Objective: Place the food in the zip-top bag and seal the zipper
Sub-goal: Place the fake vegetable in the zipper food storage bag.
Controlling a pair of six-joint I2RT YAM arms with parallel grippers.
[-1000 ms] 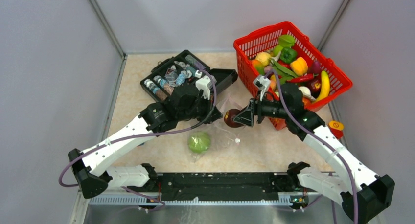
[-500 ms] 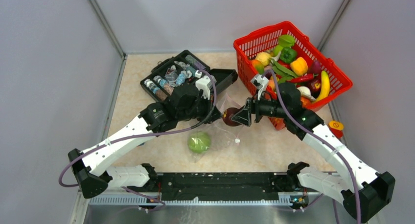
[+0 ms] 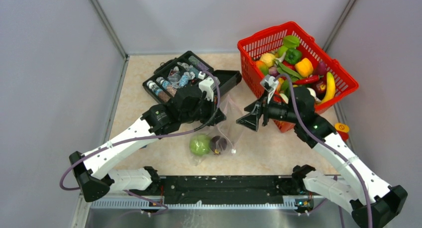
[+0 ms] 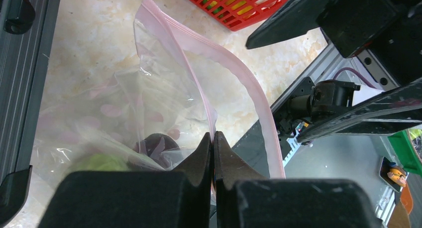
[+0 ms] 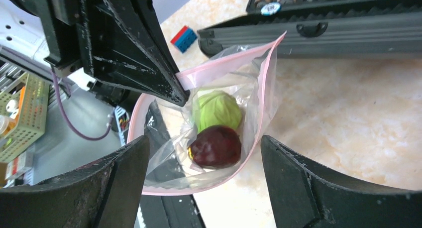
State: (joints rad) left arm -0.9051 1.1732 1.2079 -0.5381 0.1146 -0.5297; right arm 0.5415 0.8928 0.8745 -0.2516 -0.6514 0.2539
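Observation:
The clear zip-top bag (image 3: 226, 126) hangs with its mouth held up and open. Its pink zipper strip (image 5: 249, 56) rims the mouth and also shows in the left wrist view (image 4: 234, 71). My left gripper (image 4: 213, 138) is shut on one side of the strip and also shows in the top view (image 3: 217, 111). A green cabbage (image 3: 200, 145) and a dark purple fruit (image 3: 218, 144) lie inside the bag, also in the right wrist view, cabbage (image 5: 217, 108) and fruit (image 5: 215, 147). My right gripper (image 3: 247, 121) is open and empty, just right of the bag's mouth.
A red mesh basket (image 3: 259, 41) with several toy fruits and vegetables stands at the back right. An open black case (image 3: 226, 78) with small bottles lies at the back left. A small orange and red toy (image 3: 341, 130) sits by the right wall.
My right gripper opened and let go of the dark purple fruit, which dropped into the bag beside the green cabbage. The right gripper rose slightly. The left gripper held still.

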